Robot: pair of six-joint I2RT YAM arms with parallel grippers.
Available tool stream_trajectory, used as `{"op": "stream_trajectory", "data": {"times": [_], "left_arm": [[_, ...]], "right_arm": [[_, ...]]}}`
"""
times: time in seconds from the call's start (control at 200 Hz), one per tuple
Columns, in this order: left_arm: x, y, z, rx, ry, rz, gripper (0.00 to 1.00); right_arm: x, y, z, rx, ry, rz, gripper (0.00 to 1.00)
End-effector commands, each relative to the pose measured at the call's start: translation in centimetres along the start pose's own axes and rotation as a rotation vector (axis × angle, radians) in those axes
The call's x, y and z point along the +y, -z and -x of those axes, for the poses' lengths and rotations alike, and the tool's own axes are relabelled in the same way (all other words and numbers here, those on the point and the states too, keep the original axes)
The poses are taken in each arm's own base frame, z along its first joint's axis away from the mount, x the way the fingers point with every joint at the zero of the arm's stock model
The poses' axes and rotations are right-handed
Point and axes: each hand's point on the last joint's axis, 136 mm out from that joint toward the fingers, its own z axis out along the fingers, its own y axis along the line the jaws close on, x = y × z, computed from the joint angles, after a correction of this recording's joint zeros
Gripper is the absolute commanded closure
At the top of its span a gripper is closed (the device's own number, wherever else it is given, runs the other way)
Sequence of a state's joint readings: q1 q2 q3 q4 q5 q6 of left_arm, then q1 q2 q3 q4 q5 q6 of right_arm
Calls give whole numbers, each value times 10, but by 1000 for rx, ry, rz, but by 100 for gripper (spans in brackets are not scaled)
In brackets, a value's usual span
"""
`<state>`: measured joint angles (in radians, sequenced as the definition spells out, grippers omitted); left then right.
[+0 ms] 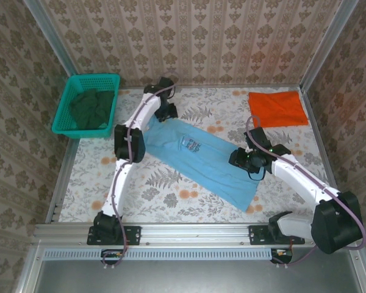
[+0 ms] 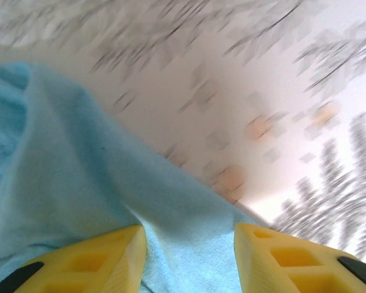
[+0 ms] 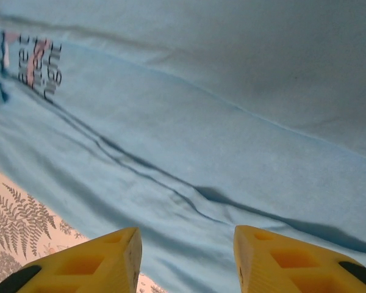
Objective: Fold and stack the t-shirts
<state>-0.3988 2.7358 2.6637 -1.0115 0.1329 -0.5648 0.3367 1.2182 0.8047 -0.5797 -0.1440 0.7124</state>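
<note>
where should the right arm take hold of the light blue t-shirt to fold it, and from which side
Probably the hem corner of the light-blue t-shirt, nearest the right gripper. The shirt lies flat and stretched diagonally across the table, so its edges are the only parts that can be pinched. Come down from above at the right-hand end and slide one finger under the edge.

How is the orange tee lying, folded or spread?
Folded: the orange tee lies as a compact rectangle at the table's far right corner, no sleeves showing.
</note>
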Motion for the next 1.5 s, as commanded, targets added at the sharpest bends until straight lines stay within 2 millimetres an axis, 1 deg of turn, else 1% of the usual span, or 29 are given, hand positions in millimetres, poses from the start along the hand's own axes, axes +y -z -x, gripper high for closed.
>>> {"op": "stream_trajectory", "data": {"times": [0.0,0.07,0.15,0.2,0.21,0.225,0.325,0.41,0.435,0.495,0.5,0.565,0.66,0.685,0.69,0.73,0.745,0.78,0.795,0.805,0.82,0.935,0.965,0.99,1.075,1.175,1.265,1.37,1.495], "left_arm": [[-42,-31,13,-57,-38,-224,53],[-76,-27,31,-146,-53,-364,51],[-115,-19,43,-210,-57,-494,50],[-127,-14,52,-244,-46,-559,47],[-144,-14,42,-234,-66,-582,47],[-155,-11,39,-239,-76,-605,47],[-186,2,32,-276,-119,-660,41],[-199,15,27,-280,-148,-674,35],[-200,20,27,-280,-153,-676,34],[-196,32,29,-274,-156,-664,30],[-196,32,29,-272,-156,-662,30],[-191,57,35,-279,-168,-650,22],[-173,95,43,-302,-184,-576,10],[-166,106,46,-316,-188,-549,9],[-164,104,45,-312,-188,-540,9],[-152,124,50,-338,-186,-501,7],[-145,124,50,-337,-181,-479,7],[-133,138,51,-349,-171,-441,7],[-128,137,49,-344,-164,-419,7],[-116,144,56,-357,-145,-402,7],[-106,150,59,-366,-130,-383,7],[-43,171,53,-340,-29,-252,7],[-26,172,48,-324,-1,-214,7],[-15,179,44,-321,16,-196,7],[24,185,24,-284,63,-121,7],[64,193,-2,-262,118,-45,7],[95,196,-24,-249,172,19,7],[119,196,-45,-219,216,62,7],[130,196,-62,-179,235,92,7]], "right_arm": [[5,2,-14,37,37,17,54],[12,1,-17,46,83,32,55],[14,-3,-20,66,101,32,55],[17,-5,-22,76,113,35,55],[18,-5,-23,78,119,36,55],[19,-6,-24,82,126,38,55],[32,-12,-29,98,172,58,55],[41,-23,-40,140,187,63,55],[50,-26,-39,132,199,86,55],[62,-33,-43,138,223,99,55],[61,-37,-45,149,223,91,55],[71,-52,-52,181,243,87,55],[80,-71,-57,212,249,69,57],[80,-76,-57,217,245,61,57],[81,-76,-57,218,245,61,58],[82,-83,-56,221,239,56,58],[83,-85,-56,220,236,55,58],[84,-91,-55,221,228,47,58],[84,-93,-55,223,225,40,58],[83,-95,-56,228,221,35,58],[84,-97,-56,231,217,32,58],[85,-112,-58,261,194,7,58],[84,-116,-59,271,184,-2,59],[84,-120,-60,281,176,-6,59],[87,-131,-65,319,141,-18,59],[107,-142,-71,351,140,13,59],[132,-150,-74,363,161,36,59],[162,-159,-72,368,158,51,59],[199,-173,-68,366,93,83,58]]}}
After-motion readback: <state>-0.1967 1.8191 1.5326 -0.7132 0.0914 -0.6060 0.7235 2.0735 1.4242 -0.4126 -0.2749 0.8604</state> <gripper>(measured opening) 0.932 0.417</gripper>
